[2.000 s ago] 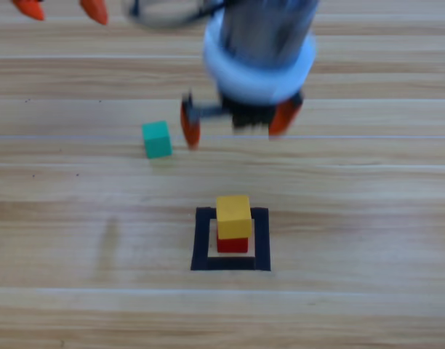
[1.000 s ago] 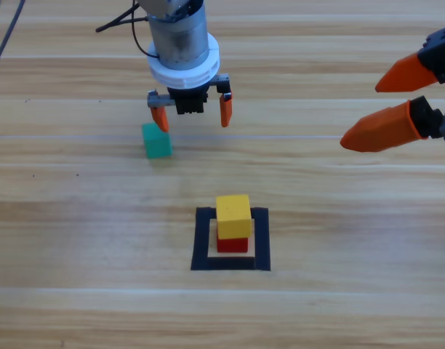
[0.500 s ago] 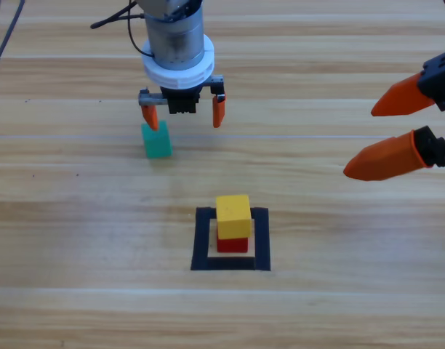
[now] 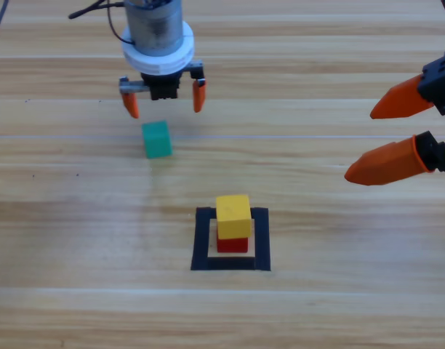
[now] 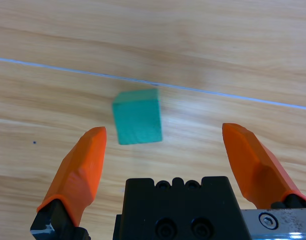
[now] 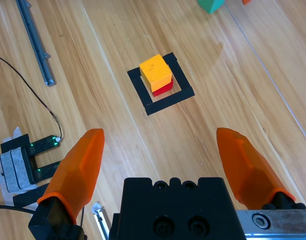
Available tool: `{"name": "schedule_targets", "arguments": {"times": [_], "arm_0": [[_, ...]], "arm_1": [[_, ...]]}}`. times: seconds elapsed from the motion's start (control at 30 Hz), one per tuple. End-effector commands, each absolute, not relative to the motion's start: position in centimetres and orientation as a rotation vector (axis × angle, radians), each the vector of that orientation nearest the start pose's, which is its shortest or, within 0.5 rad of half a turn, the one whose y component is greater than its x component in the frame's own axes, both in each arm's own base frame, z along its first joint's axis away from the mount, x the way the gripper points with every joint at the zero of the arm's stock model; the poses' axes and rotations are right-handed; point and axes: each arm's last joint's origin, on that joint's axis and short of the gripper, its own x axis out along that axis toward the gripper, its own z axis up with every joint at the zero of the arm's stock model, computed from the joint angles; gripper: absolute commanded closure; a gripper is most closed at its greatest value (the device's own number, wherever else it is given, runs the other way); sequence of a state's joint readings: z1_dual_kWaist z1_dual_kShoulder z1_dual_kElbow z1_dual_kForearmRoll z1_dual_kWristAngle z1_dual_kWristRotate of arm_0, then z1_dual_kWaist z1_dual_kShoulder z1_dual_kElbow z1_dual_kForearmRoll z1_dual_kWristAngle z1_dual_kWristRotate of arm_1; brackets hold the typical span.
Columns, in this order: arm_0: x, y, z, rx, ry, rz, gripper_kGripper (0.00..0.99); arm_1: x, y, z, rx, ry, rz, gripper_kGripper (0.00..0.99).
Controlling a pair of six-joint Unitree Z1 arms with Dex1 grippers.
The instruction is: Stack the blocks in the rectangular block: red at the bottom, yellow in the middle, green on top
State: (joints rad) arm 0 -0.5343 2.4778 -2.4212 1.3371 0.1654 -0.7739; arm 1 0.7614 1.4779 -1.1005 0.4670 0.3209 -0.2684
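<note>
Three cubes show on the tabletop [image 4: 339, 305]: one red [image 4: 233, 244], one yellow [image 4: 233, 216], one green [image 4: 157, 139]. Two of them are stacked, the yellow sitting on the red, and that pair stands inside the one black tape square [image 4: 201, 240], near its middle. The green cube lies alone on the wood, apart from the square, up and to the left of it in the high view.

Two grippers are in view, each with two orange jaws. The left gripper [image 4: 163, 100] hangs from the top edge, pointing down, with its jaws spread wide and holding nothing; in the high view it lies just beyond the green cube, towards the picture's top. Its wrist view shows the green cube [image 5: 137, 116] lying on the wood ahead of the jaws, nearer the left-hand jaw than the right-hand one, touching neither. One thin pale seam line in the wood passes just behind the cube.

The right gripper [image 4: 382, 138] waits at the right edge, well away from the square, its jaws also parted and empty. Its wrist view looks down on the two-cube stack in the square [image 6: 185, 93], with one corner of the green cube at the top edge.
</note>
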Motion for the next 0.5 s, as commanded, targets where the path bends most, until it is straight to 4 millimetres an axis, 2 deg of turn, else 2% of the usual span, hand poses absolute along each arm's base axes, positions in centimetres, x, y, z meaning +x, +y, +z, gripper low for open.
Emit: {"name": "schedule_targets", "arguments": {"times": [0.03, 0.23, 0.5], "arm_0": [[47.0, -22.3, 21.7, -0.209, 1.397, 0.313, 0.0], [47.3, -22.6, 20.2, -0.208, 1.437, 0.303, 0.0], [46.7, -24.8, 18.5, -0.196, 1.478, 0.263, 0.002]], "arm_1": [[19.2, 19.7, 31.5, -0.418, 0.819, 1.129, 0.0], [19.1, 20.0, 31.6, -0.399, 0.811, 1.169, 0.0], [18.5, 19.7, 32.2, -0.387, 0.785, 1.195, 0.0]]}}
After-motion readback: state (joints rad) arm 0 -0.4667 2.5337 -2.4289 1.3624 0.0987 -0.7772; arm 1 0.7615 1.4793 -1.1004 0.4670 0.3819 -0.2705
